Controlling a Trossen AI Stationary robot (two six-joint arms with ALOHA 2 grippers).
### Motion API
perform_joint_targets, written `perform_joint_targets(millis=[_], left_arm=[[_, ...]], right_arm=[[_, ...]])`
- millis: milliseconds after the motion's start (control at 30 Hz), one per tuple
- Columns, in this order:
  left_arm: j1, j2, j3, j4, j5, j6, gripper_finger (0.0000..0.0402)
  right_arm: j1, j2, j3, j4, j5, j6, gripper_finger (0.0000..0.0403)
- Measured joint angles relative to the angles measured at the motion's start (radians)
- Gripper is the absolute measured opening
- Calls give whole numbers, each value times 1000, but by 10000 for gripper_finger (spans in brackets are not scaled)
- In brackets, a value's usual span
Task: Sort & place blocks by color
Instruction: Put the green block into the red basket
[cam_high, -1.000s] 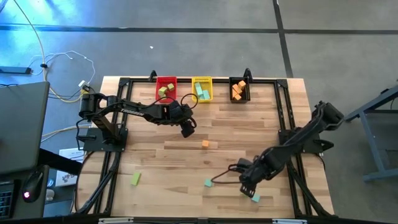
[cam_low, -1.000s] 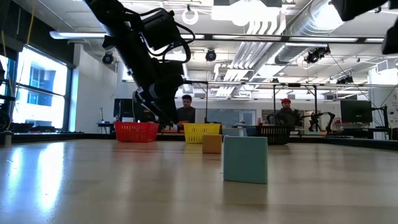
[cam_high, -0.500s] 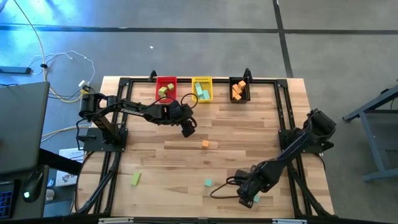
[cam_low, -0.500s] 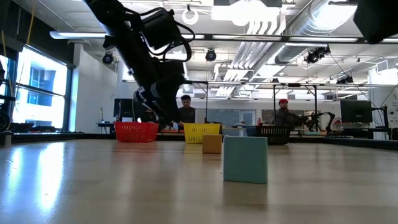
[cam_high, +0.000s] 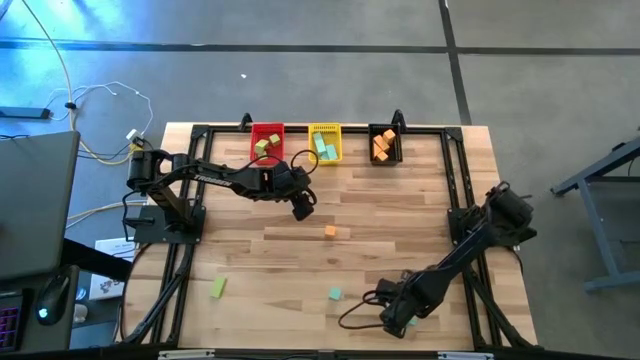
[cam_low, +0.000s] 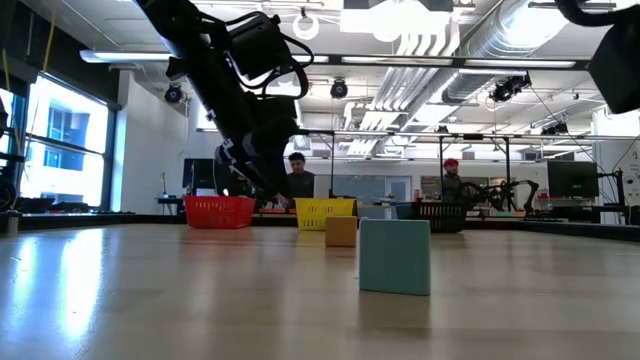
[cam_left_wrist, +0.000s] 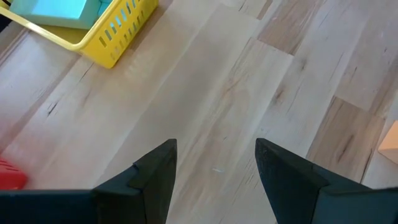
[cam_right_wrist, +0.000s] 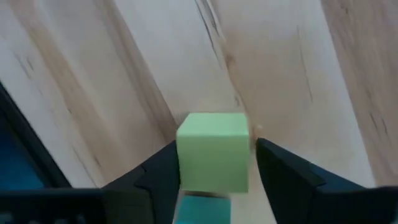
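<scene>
Planks of pale, grained wood make up the table (cam_high: 400, 200), ringed by a black frame. The right hand (cam_right_wrist: 214, 171) sits low at the table's near edge, its dark fingers apart around a matte light-green cube (cam_right_wrist: 213, 151) with a teal block (cam_right_wrist: 200, 210) directly beneath it. The left hand (cam_left_wrist: 214, 168) hovers spread and empty near the slotted yellow bin (cam_left_wrist: 109, 37). Loose on the table lie an orange cube (cam_high: 330, 232), a teal cube (cam_high: 334, 294) and a green bar (cam_high: 218, 288). The red bin (cam_high: 267, 143) and black bin (cam_high: 385, 145) hold sorted blocks.
</scene>
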Motion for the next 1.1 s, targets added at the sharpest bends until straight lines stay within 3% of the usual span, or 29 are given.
perform_joint_targets(millis=[200,367,600,800,1100], left_arm=[[4,0,0,0,0,70,202],[33,0,0,0,14,131,202],[136,0,0,0,228,234,202],[234,0,0,-3,300,328,202],[349,0,0,0,572,484,202]], right_arm=[[-2,0,2,9,31,-1,106],[-34,0,2,15,37,-8,106],[-152,-40,0,21,72,-113,106],[-302,-109,0,29,130,-306,106],[-571,-180,0,151,108,-648,106]])
